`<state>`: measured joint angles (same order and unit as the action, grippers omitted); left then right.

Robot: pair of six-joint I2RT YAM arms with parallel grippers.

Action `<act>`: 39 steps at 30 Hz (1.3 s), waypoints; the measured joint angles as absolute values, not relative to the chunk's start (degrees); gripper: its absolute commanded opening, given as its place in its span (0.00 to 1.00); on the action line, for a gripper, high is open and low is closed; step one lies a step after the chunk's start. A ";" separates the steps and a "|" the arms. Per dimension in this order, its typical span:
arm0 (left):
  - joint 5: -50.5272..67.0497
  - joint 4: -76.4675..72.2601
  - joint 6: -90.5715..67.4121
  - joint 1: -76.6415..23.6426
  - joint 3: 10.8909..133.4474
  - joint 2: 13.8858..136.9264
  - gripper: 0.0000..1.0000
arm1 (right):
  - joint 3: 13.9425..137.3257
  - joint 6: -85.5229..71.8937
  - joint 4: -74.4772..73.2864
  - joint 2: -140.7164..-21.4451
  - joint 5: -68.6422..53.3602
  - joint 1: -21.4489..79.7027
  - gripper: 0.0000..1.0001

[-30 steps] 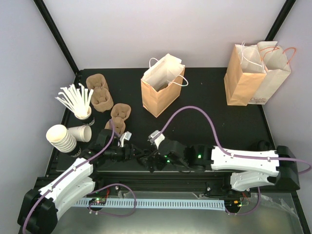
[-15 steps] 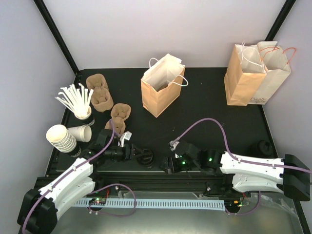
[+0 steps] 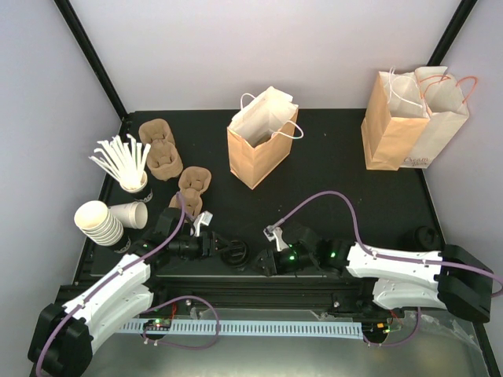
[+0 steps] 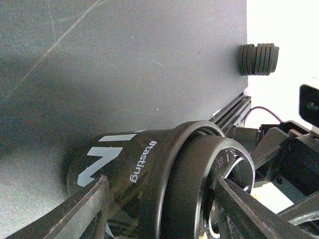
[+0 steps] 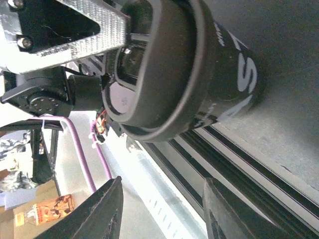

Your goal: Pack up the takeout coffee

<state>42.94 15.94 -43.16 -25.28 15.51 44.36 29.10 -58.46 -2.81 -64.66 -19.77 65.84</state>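
Left claw (image 3: 225,251) holds takeout coffee (image 3: 236,254), right claw (image 3: 266,264) just beside.

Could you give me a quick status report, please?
Left gripper shut on the takeout coffee. Right gripper open, close beside it. Open paper bag upright beyond.

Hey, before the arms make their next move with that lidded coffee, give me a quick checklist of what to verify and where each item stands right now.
1. Grip: the left gripper is shut on the takeout coffee, one finger over the lid, the other against the cup's side. Ok.
2. Seal: the lid sits on the cup. Ok. Whether it is fully snapped down: cannot tell.
3. Cup upright: its black top faces up in the top view. Ok.
4. Other arm: the right gripper has its fingers apart with nothing between them, the cup just beyond them. Ok.
5. Target: the paper bag stands upright with its mouth open. Ok.
6. Path: nothing stands between cup and bag in the top view. Ok.
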 measured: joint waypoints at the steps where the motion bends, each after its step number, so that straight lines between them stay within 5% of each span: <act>1: 42.94 15.92 -43.16 -25.28 15.51 44.36 0.59 | 29.10 -58.46 -2.17 -64.84 -20.12 65.80 0.47; 39: 42.74 11.00 -43.11 -26.15 13.67 44.62 0.53 | 27.11 -66.00 17.50 -78.35 -30.52 61.67 0.36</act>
<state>42.74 11.00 -43.11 -26.15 13.67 44.62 27.11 -66.00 17.50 -78.35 -30.52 61.67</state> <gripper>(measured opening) 0.531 0.366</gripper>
